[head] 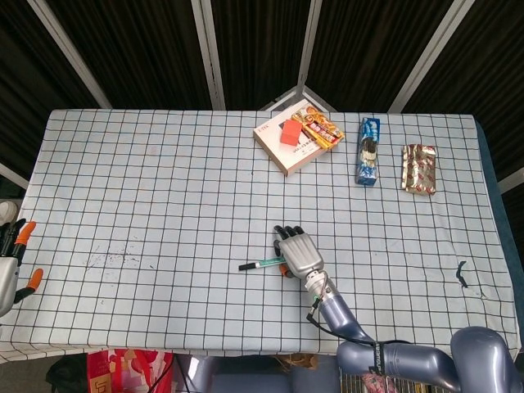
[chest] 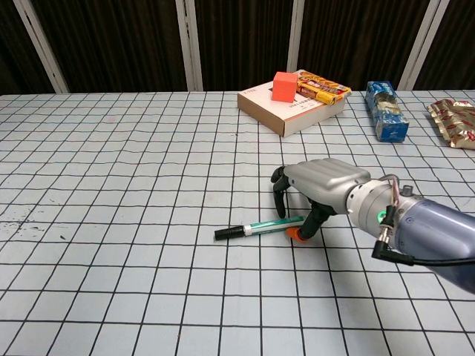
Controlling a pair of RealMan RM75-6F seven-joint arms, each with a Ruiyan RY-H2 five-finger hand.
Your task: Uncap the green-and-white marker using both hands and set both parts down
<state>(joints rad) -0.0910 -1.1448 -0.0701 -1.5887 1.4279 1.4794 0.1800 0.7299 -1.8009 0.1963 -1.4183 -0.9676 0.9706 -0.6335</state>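
Note:
The green-and-white marker [head: 260, 264] [chest: 256, 227] lies flat on the checked cloth, black cap end pointing left. My right hand [head: 299, 254] [chest: 323, 182] arches over the marker's right end. Its fingers [chest: 280, 194] curl down on the far side and its orange-tipped thumb [chest: 298, 234] sits at the near side, right by the barrel. The marker still rests on the table, and I see no firm grip on it. My left hand [head: 10, 266] shows only at the far left edge of the head view, off the table, fingers apart and holding nothing.
A flat box [head: 282, 147] [chest: 286, 113] with an orange cube [chest: 284, 86] and snack bars [chest: 323, 87] on it stands at the back. A blue packet [head: 368, 151] [chest: 386, 111] and a foil packet [head: 418, 169] [chest: 454, 122] lie to its right.

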